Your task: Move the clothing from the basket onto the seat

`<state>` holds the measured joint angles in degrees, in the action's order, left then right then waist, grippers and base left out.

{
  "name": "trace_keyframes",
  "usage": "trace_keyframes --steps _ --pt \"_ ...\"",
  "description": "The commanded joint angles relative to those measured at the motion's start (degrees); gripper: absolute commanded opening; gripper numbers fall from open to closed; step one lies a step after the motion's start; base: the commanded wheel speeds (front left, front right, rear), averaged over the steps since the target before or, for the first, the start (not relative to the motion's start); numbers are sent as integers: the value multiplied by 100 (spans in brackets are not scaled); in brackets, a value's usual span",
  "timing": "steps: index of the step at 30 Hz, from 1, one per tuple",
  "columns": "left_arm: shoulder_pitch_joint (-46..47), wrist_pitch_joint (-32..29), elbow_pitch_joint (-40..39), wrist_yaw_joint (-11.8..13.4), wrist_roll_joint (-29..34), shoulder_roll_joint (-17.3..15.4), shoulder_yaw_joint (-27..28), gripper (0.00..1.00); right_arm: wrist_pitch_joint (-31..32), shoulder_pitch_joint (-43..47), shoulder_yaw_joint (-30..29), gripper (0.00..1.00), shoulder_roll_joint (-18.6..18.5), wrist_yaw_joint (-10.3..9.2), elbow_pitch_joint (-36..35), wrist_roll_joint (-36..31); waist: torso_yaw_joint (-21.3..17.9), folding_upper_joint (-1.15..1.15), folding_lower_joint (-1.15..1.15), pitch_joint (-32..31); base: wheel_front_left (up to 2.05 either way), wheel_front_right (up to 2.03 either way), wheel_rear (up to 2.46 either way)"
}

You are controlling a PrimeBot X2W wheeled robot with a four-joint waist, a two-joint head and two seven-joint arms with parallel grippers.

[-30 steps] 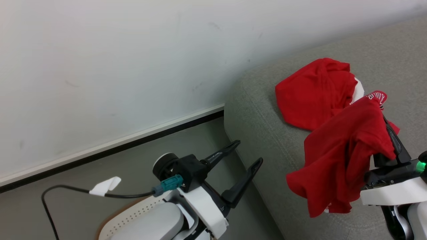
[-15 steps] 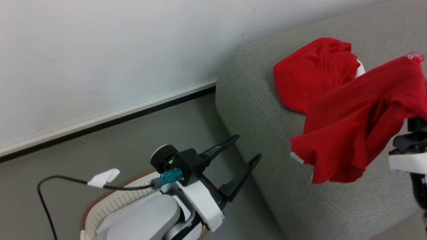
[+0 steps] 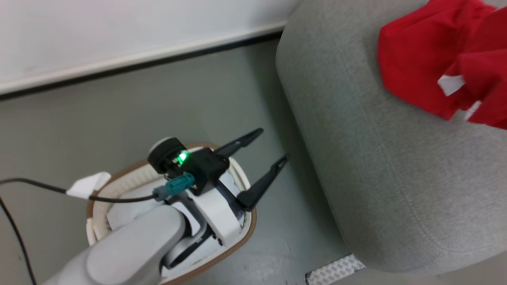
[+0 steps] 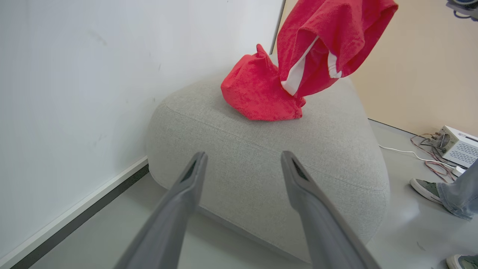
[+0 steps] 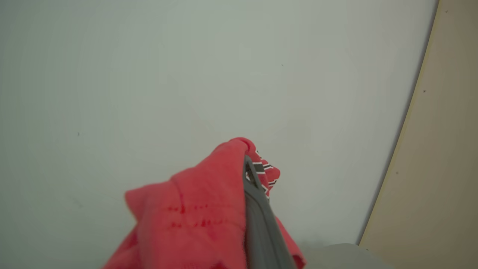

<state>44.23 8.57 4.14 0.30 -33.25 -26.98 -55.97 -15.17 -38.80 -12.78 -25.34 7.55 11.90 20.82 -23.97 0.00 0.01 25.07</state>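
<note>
One red garment (image 3: 412, 59) lies bunched on the light grey seat (image 3: 376, 158), toward its back. A second red garment (image 4: 328, 37) with white stripes hangs in the air just above it, and my right gripper (image 5: 248, 164) is shut on this cloth (image 5: 198, 213), which drapes over its dark finger (image 5: 255, 201). Black-and-white lettering shows at the fingertip. My left gripper (image 3: 271, 145) is open with nothing in it, out over the white basket (image 3: 245, 233) with the brown rim, which stands on the floor beside the seat. In the left wrist view the left gripper (image 4: 242, 155) points at the seat (image 4: 336, 149).
A white wall with a dark baseboard (image 3: 138, 65) runs behind the basket and seat. A black cable (image 3: 35, 183) trails from my left wrist. A person's shoe (image 4: 425, 188) and a white box with wires (image 4: 459, 149) sit on the floor beyond the seat.
The head camera has tipped down and shifted, so the basket shows more fully. My right gripper has carried the hanging red garment up and rightward over the seat. The left gripper stays open.
</note>
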Motion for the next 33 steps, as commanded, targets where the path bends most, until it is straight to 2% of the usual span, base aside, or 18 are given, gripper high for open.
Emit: trace_keyframes --steps 1,5,13,16,17,19,23,24,25,33 --pt "65 -36 -46 23 55 -90 26 100 5 -92 -82 0 -4 -13 104 1 109 0 -1 366 0 0 0" --pt "178 -212 -303 68 89 -281 71 100 6 -431 -434 0 -16 -13 866 -58 156 0 -1 766 0 0 0" --pt "362 -394 -616 123 171 -499 131 100 167 -1186 -186 0 -160 -13 2830 -371 347 0 -1 1344 0 0 0" --pt "380 -376 -643 142 168 -537 161 100 473 -1433 -101 20 -196 -13 3558 -533 426 0 -1 1419 0 0 0" --pt "381 -359 -637 146 165 -536 162 100 591 -1528 -48 31 -183 -13 3751 -577 450 0 -1 1421 0 0 0" --pt "364 -310 -615 154 141 -507 172 100 962 -1652 64 34 -191 -13 4154 -642 505 0 -1 1398 0 0 0" --pt "285 -191 -513 170 65 -441 187 100 1498 -1778 417 49 -170 -13 4572 -559 578 0 -1 1250 0 0 0" --pt "256 -161 -480 170 35 -420 183 100 1644 -1792 500 79 -172 -13 4632 -497 589 0 -1 1190 0 0 0" --pt "234 -127 -440 170 21 -395 178 100 1801 -1794 608 100 -191 -13 4674 -466 598 0 -1 1120 0 0 0" --pt "-50 190 -54 190 -191 -191 163 100 2608 -1419 1630 100 -498 -13 4286 17 587 0 -1 322 0 0 0"
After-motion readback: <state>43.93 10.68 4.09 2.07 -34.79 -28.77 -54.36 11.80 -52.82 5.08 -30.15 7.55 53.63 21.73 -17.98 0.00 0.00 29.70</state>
